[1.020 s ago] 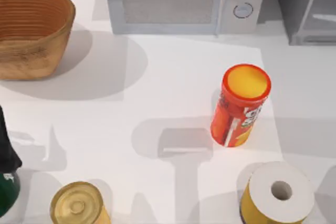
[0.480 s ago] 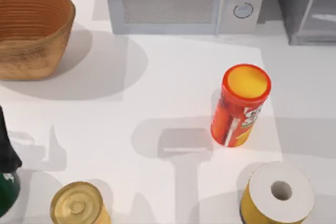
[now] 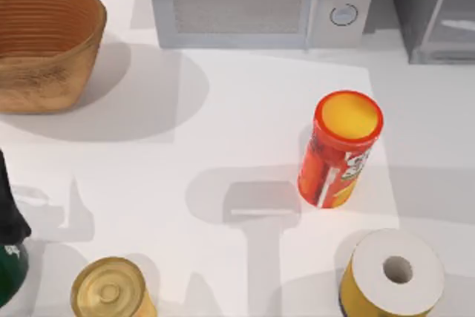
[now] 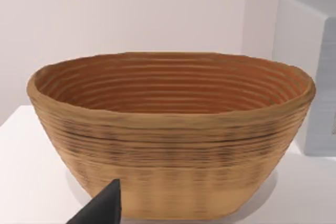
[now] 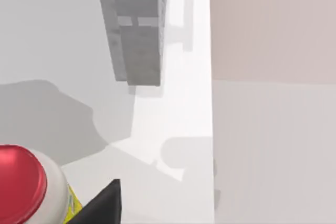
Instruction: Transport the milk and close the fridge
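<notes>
Fridge (image 3: pixel 438 12) stands at the worktop's (image 3: pixel 245 109) far right corner, beside the microwave (image 3: pixel 260 1). Left claw (image 4: pixel 100 211) faces the wicker basket (image 4: pixel 173 135); grip state can't be told. Right claw (image 5: pixel 100 205) hangs near a red-capped bottle (image 5: pixel 26 184); grip likewise unclear.

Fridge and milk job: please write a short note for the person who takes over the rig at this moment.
Left gripper: close to the basket, facing it; open or shut, cannot tell.
Right gripper: over the table, beside a red-capped bottle; open or shut, cannot tell.
Fridge: far right corner in the top view; its door seems open.
Done: nothing I can confirm.
Left: locate the milk, carry it, then shut the door.
</notes>
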You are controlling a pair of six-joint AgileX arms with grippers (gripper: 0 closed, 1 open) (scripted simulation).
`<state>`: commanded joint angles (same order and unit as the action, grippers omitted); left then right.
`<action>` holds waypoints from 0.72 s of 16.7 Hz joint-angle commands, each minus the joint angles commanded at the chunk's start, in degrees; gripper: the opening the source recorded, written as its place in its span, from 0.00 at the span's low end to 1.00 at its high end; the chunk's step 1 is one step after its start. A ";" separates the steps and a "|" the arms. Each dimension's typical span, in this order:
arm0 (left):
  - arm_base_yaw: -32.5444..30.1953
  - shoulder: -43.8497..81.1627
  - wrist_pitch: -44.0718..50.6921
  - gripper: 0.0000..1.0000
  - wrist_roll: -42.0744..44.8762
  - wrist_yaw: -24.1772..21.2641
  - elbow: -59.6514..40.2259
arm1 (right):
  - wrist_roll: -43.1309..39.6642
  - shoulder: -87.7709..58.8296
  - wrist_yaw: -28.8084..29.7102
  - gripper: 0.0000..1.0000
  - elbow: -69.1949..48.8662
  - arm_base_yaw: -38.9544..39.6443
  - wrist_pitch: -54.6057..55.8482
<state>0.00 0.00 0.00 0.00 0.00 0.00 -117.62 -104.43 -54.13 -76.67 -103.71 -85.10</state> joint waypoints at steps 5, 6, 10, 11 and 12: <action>0.00 0.00 0.00 1.00 0.00 0.00 0.00 | 1.99 -0.42 0.65 1.00 0.26 1.87 1.91; 0.00 0.00 0.00 1.00 0.00 0.00 0.00 | 3.78 -0.87 1.11 1.00 0.26 3.30 3.75; 0.00 0.00 0.00 1.00 0.00 0.00 0.00 | 16.89 -2.60 3.38 1.00 -0.39 12.52 17.15; 0.00 0.00 0.00 1.00 0.00 0.00 0.00 | 21.53 -2.91 3.95 1.00 -0.69 15.50 21.73; 0.00 0.00 0.00 1.00 0.00 0.00 0.00 | 26.60 -3.13 4.50 1.00 -0.98 18.65 26.46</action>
<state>0.00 0.00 0.00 0.00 0.00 0.00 -91.02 -107.56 -49.63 -77.65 -85.06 -58.64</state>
